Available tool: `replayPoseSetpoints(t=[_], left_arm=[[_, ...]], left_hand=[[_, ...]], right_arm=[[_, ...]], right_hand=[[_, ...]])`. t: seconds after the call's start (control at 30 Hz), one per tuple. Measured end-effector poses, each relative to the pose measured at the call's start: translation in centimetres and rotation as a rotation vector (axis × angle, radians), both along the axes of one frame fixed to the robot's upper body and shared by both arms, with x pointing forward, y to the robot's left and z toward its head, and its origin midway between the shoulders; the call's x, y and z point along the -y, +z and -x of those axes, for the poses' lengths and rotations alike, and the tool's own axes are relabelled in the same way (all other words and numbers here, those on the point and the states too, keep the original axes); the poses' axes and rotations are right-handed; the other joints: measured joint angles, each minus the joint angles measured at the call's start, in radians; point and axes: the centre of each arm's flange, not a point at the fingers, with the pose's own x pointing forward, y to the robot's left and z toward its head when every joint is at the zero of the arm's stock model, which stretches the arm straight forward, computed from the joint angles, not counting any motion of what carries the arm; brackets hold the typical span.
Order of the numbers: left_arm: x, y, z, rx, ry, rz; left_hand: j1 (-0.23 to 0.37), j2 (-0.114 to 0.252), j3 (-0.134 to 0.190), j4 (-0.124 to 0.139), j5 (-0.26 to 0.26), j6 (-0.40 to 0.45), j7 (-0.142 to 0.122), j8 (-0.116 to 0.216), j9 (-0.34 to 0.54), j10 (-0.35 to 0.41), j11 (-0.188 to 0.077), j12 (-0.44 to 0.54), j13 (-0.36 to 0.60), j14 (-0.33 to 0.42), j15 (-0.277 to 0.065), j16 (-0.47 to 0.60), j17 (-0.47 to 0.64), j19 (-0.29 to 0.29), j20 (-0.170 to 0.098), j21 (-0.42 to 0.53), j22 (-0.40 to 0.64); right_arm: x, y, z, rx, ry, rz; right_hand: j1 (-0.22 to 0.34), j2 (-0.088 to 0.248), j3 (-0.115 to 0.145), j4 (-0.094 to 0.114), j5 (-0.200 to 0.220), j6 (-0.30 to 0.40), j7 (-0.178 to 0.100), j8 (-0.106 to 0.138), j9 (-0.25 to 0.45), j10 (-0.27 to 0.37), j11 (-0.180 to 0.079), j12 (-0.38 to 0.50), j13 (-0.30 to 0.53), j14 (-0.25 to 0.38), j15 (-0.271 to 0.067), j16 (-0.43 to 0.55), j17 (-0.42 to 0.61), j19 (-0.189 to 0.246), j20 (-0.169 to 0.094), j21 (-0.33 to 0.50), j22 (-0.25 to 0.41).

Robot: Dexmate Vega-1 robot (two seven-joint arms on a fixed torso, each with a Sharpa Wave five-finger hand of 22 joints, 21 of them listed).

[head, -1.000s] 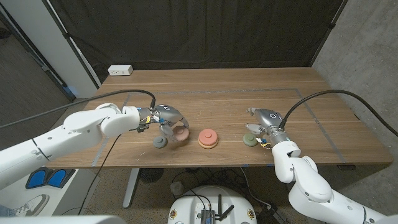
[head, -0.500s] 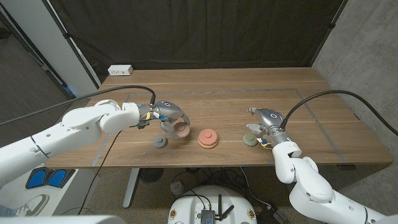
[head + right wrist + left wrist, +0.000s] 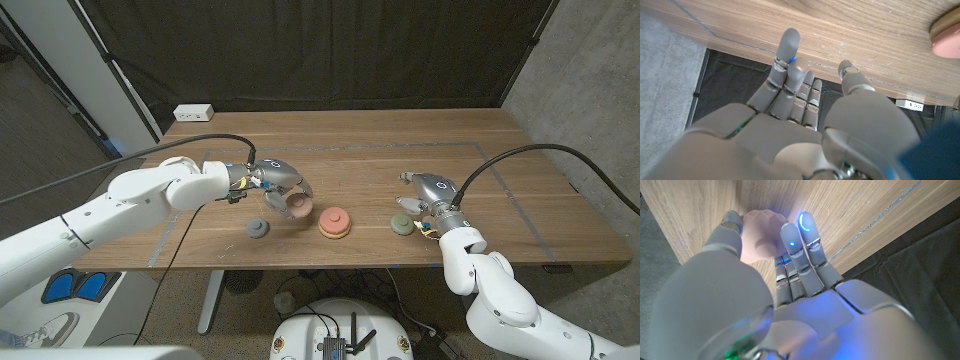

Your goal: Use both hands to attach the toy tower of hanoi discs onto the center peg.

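left hand (image 3: 284, 190): my fingers are closed around the pink disc (image 3: 297, 206), carried off the table surface, between the grey peg base and the centre stack.
left hand, wrist view (image 3: 765, 280): my fingertips (image 3: 790, 236) and thumb wrap the pink disc (image 3: 760, 242); wood grain lies beyond it.
right hand (image 3: 420, 196): stands near the table's front right, just beside the green disc (image 3: 402, 225); fingers apart, holding nothing.
right hand, wrist view (image 3: 805, 115): my fingers (image 3: 787, 47) extend loosely, spread, with nothing between them.
centre stack (image 3: 333, 222): orange disc under a red one, on the table near the front edge, between my two hands.
grey peg base (image 3: 258, 229): small round grey piece on the table, toward my left from the stack, apart from it.
green disc: flat on the table, toward my right from the stack; my right hand does not touch it.
table (image 3: 350, 140): wooden top; a white power strip (image 3: 193, 113) sits at its far left corner.
cables (image 3: 520, 152): black, one running to each wrist.
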Motion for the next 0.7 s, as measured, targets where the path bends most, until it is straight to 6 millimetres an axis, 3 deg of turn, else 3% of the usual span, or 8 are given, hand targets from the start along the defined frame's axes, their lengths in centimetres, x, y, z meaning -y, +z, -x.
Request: replayPoseSetpoints(t=[0.7], left_arm=[[2.4, 0.2, -0.6, -0.006, -0.099, -0.022]], left_hand=[[-0.008, -0.001, 0.000, 0.000, -0.003, 0.010, -0.003, -0.004, 0.000, 0.014, 0.000, -0.009, 0.000, 0.000, 0.000, 0.000, 0.000, 0.000, 0.000, 0.000, 0.000]], right_arm=[[0.2, 0.0, 0.2, 0.003, -0.011, -0.006]], right_hand=[[0.000, 0.000, 0.004, -0.004, 0.000, 0.000, 0.000, 0.000, 0.000, 0.000, 0.000, -0.005, -0.002, 0.000, 0.000, 0.000, -0.001, 0.000, 0.000, 0.000, 0.000]])
